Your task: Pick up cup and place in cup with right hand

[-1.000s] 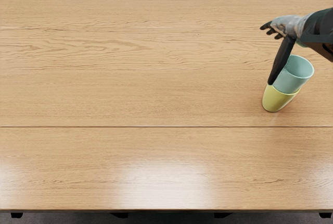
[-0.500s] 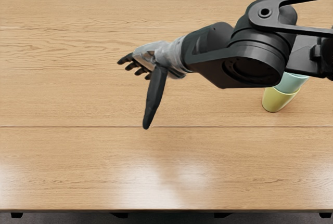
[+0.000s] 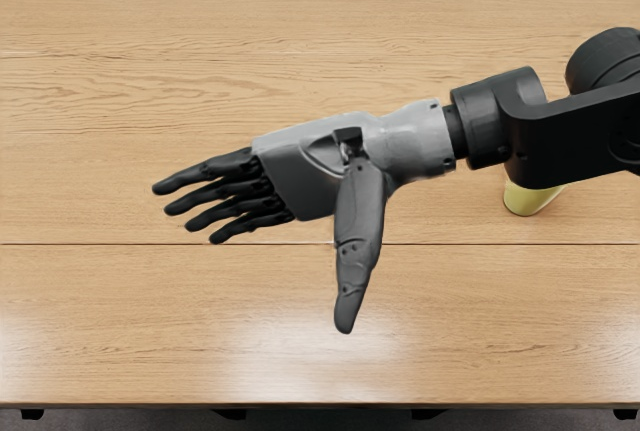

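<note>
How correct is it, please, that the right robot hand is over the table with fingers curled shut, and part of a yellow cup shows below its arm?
In the head view the fingers are extended, not shut. The right robot hand is over the table, and part of a yellow cup shows below its arm.

A light wooden table (image 3: 110, 301) fills most of the view, its grain running from side to side. A thin dark seam (image 3: 460, 244) crosses its full width, and pale, glossy reflections lie toward the near edge. Short dark supports (image 3: 32, 414) show beneath that edge. On the right part of the tabletop sits a yellow cup (image 3: 528, 201), only its lower part visible.
</note>
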